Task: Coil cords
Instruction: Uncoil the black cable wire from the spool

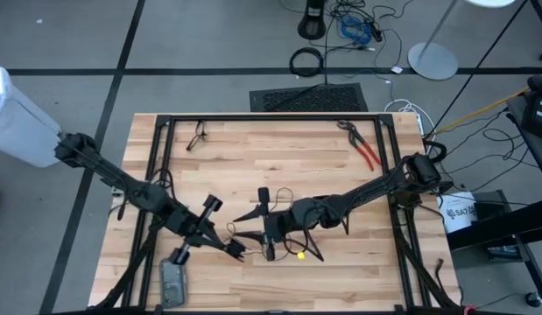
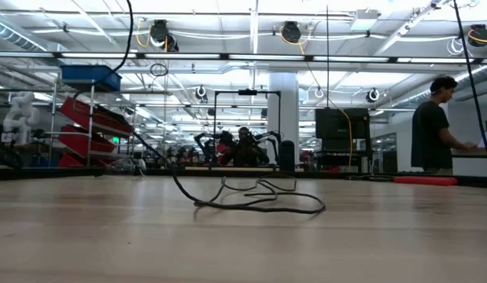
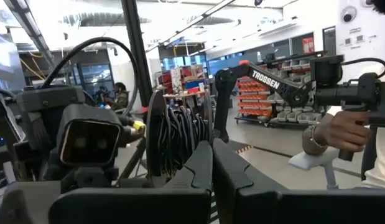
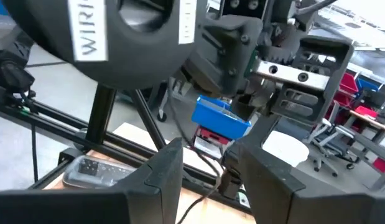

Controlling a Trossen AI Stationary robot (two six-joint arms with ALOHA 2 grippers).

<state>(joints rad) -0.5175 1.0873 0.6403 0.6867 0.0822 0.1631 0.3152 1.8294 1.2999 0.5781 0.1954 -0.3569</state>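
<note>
Loosely tangled cord [image 2: 259, 201] (tabletop).

Pale wood-plank table [image 1: 279, 149], matt; thin black cord [image 2: 259, 206].

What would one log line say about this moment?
left hand: shut, high over table | right hand: open, beside left | cord: loose on table, uncoiled | pliers: far corner, untouched

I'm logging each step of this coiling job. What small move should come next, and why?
Probably the right gripper should close on the cord, which runs between its open fingers in the right wrist view. The left gripper is shut beside it, and the cord lies in loose loops.
</note>
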